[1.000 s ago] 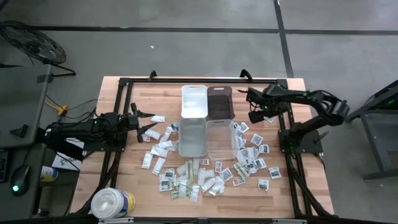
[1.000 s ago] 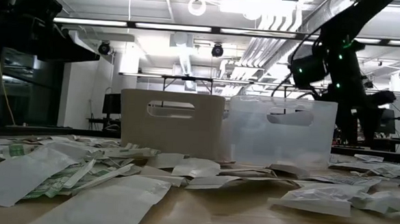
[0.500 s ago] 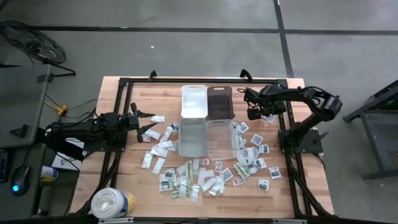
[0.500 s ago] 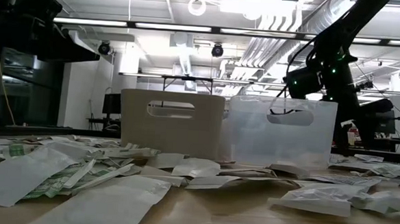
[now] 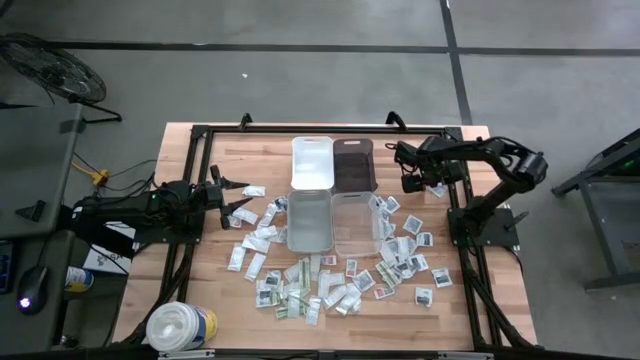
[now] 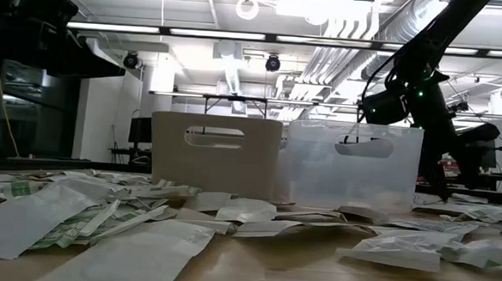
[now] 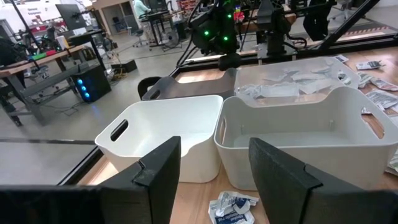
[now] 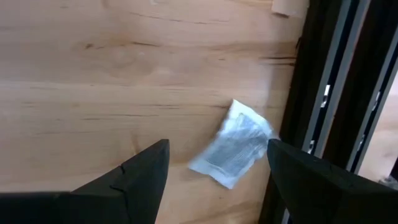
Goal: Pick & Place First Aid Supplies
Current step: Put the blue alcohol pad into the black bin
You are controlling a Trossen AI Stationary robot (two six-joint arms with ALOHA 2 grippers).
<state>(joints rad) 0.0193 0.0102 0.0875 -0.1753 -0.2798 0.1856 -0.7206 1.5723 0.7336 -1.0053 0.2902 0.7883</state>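
Wood grain is filling my right wrist view, with one packet [image 8: 233, 144] lying askew on the table [image 8: 112, 74] between the fingers [image 8: 140, 171] of the right gripper [image 8: 217, 168], which are standing wide apart and holding nothing. I am judging the step in hand to be picking this packet, the one sitting apart near the black frame rail [image 8: 323, 93]. To do it well, I would be coming straight down so the fingers straddle the packet's narrow side, pressing lightly to the wood before closing, since flat paper gives little to catch. I would also be keeping the outer finger off the rail.

From above, the right gripper [image 5: 412, 180] is hovering near the table's far right corner, beside the dark bin [image 5: 352, 163]. Most packets [image 5: 330, 285] are lying scattered on the near half of the table, around the grey bin [image 5: 309, 220] and clear bin [image 5: 353, 222]. The left gripper [image 5: 228, 196] is waiting over the left side, fingers apart and empty, with packets just beside it.

The high view and my left wrist view are showing how the four bins sit. My left wrist view is showing packets through the clear bin's wall, and the white one [image 7: 298, 134] seemingly empty. The target packet is lying to the right of the bins.
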